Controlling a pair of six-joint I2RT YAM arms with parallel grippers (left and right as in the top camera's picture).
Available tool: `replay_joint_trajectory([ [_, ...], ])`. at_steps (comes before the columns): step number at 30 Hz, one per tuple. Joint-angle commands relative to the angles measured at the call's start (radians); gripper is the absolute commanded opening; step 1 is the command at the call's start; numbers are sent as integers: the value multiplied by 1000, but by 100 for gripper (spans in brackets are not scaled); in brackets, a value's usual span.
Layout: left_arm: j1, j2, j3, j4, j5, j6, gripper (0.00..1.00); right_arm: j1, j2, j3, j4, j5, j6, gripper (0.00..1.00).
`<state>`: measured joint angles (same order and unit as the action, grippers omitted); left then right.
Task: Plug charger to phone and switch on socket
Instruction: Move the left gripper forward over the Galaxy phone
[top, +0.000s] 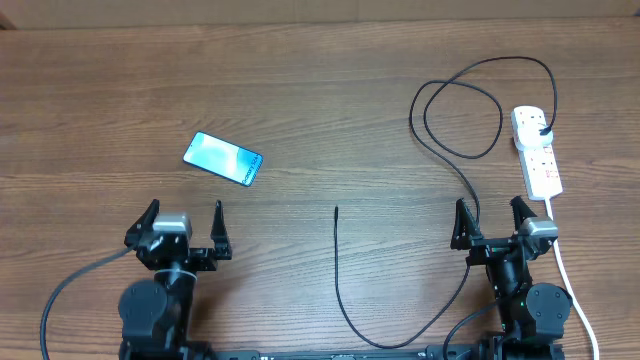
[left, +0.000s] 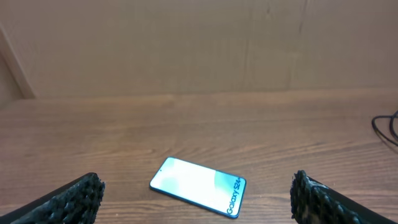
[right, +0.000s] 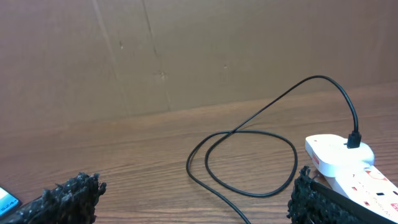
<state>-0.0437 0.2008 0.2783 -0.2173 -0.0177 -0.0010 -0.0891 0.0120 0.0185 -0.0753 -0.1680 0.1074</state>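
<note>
The phone (top: 223, 158) lies flat on the table at the left, light blue face up; the left wrist view shows it (left: 199, 185) ahead of and between the fingers. The black charger cable (top: 455, 150) loops at the right, its plug head in the white socket strip (top: 537, 150), and its free connector tip (top: 336, 210) lies mid-table. My left gripper (top: 182, 225) is open and empty, just near of the phone. My right gripper (top: 493, 222) is open and empty, near the strip's front end. The right wrist view shows the cable loop (right: 249, 162) and strip (right: 348, 162).
The strip's thick white cord (top: 572, 285) runs toward the front edge beside my right arm. A brown cardboard wall (left: 199, 43) stands behind the table. The cable's lower run (top: 400, 335) curves along the front edge between the two arms.
</note>
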Motion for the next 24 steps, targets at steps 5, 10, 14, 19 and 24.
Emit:
replay_joint_trajectory([
  [5, 6, 368, 298, -63, 11, -14, 100, 6, -9, -10, 5, 7, -4, 100],
  [10, 6, 595, 546, -239, 7, -34, 100, 6, -9, -10, 5, 7, -4, 100],
  [14, 6, 777, 769, -407, 8, -72, 99, 6, -9, -10, 5, 7, -4, 100],
  [19, 5, 960, 991, -564, 21, -75, 99, 6, -9, -10, 5, 7, -4, 100],
  [24, 5, 993, 996, -615, 78, -74, 99, 6, -9, -10, 5, 7, -4, 100],
])
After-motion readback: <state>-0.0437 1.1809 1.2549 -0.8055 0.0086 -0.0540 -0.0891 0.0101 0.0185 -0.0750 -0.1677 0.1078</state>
